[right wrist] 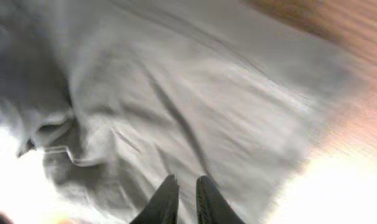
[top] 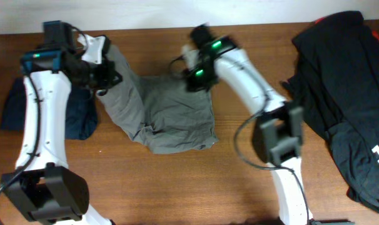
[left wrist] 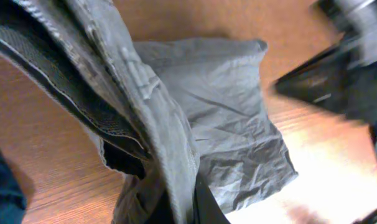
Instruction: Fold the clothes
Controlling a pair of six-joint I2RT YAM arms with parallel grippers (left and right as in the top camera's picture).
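Observation:
A mid-grey garment [top: 171, 119] lies crumpled on the wooden table [top: 177, 187] at the middle. My left gripper [top: 105, 80] is shut on its upper left part and holds it lifted. In the left wrist view the grey cloth [left wrist: 219, 106] with a seamed edge runs down between the fingers [left wrist: 182, 208]. My right gripper [top: 199, 80] is at the garment's upper right edge. In the right wrist view its fingers [right wrist: 187, 183] are nearly together on the blurred grey cloth [right wrist: 176, 81], and a crease runs to the tips.
A navy piece [top: 14, 109] lies at the left, partly under my left arm. A large black pile with red trim [top: 346, 81] covers the right side. My right arm [left wrist: 338, 81] shows blurred in the left wrist view.

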